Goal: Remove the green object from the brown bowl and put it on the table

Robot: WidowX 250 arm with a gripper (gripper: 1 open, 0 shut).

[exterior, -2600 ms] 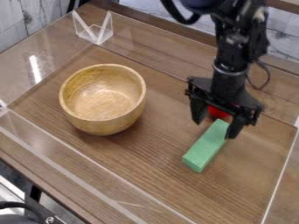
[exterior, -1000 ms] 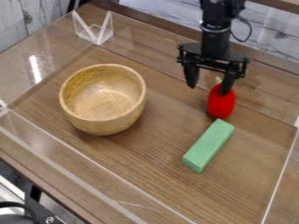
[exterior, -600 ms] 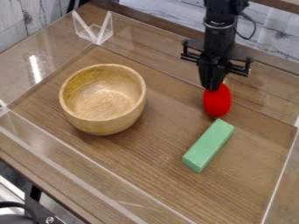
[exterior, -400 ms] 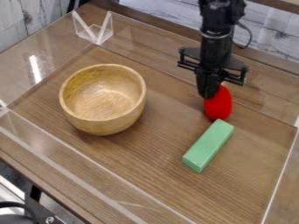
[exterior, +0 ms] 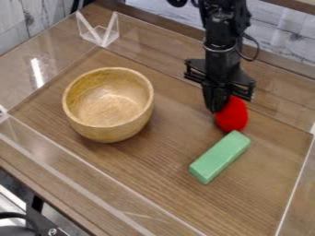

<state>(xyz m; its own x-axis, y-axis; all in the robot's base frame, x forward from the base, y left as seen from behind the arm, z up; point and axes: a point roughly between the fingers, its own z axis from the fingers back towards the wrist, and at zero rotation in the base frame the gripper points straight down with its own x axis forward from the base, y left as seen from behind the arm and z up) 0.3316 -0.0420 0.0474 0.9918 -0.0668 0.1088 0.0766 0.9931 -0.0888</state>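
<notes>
Since the earlier frame, the gripper [exterior: 227, 89] has come nearer to me, the red toy [exterior: 231, 114] has shifted a touch the same way, and the green block's upper end has swung a little to the right.

Going left to right, I see the brown bowl [exterior: 109, 103] first, well off to the left of the gripper, light wood with a thick rim, nothing in it that I can spot. Up beyond it, left of the gripper and farther back, a clear acrylic piece [exterior: 98, 31] stands by the table's far edge.

Then comes the gripper itself, black, reaching in from the far side, its fingers clenched together. The red toy sits right up against it, on the near side. The green block [exterior: 220, 156] lies flat on the dark wood table [exterior: 135, 189], outside the bowl, nearer to me than the gripper and just beside the red toy.
</notes>
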